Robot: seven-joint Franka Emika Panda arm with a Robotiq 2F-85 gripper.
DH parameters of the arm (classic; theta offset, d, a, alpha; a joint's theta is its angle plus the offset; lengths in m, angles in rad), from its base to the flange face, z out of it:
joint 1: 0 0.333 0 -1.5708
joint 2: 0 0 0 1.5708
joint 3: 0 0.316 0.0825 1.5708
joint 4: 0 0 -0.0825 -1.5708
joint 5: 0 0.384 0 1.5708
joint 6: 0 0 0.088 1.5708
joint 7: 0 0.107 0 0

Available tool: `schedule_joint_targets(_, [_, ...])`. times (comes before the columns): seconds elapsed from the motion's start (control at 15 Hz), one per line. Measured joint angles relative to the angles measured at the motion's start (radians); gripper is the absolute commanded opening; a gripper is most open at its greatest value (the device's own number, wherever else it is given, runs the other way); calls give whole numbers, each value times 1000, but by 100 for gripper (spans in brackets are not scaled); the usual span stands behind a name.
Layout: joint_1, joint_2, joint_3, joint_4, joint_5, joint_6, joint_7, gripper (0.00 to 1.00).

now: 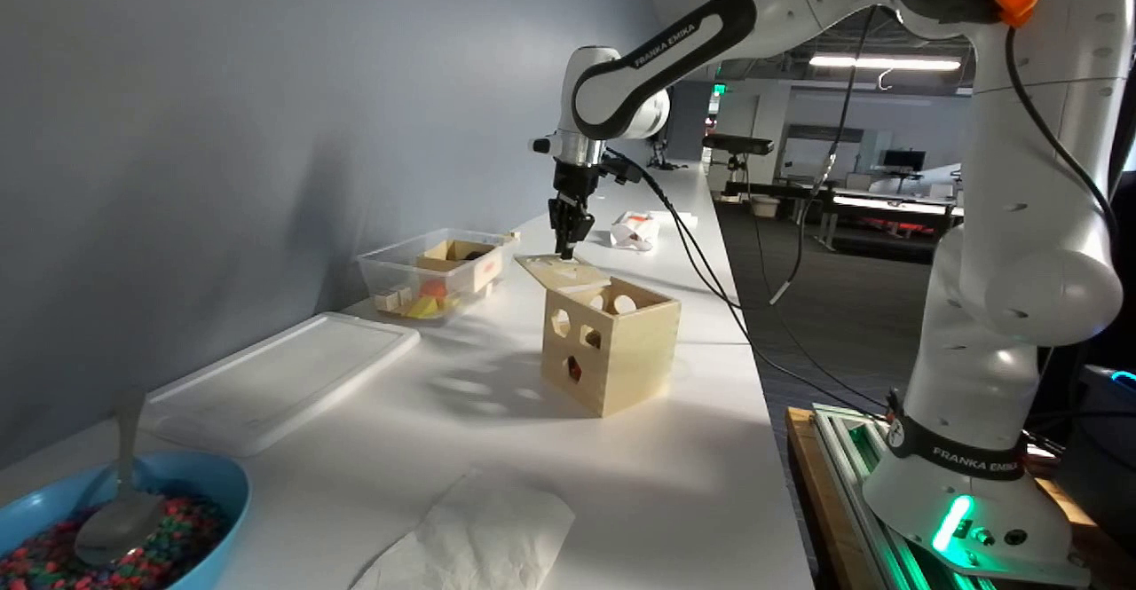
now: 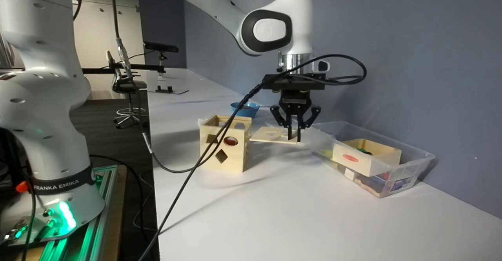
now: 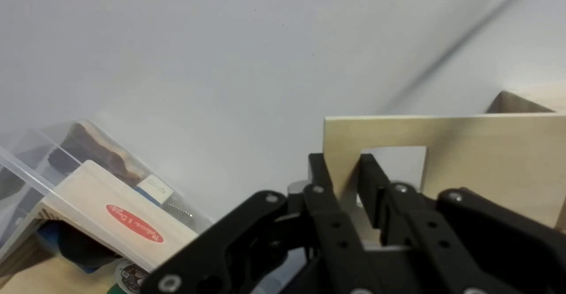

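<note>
My gripper (image 3: 340, 166) is shut on the thin wooden lid (image 3: 486, 152) in the wrist view. Its fingers straddle the narrow strip between the lid's end edge and a square cutout. In both exterior views, the gripper (image 1: 565, 251) (image 2: 294, 135) points down and holds the lid (image 1: 552, 272) (image 2: 268, 134) nearly flat beside the top of the wooden shape box (image 1: 577, 386) (image 2: 208, 159). I cannot tell whether the lid touches the box. The box stands upright, open at the top, with shaped holes in its sides. One box corner (image 3: 539, 95) shows behind the lid in the wrist view.
A clear bin (image 1: 382, 275) (image 2: 423, 161) with a wooden box and blocks stands by the wall. A white plastic cover (image 1: 293, 377), a blue bowl (image 1: 232, 506) with a spoon, a paper towel (image 1: 488, 537) and a crumpled package (image 1: 634, 232) lie about. Cables hang before the box.
</note>
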Motion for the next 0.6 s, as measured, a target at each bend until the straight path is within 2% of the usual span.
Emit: schedule_joint_targets(0.6, [15,-11,11,-2,5,-5,0,6])
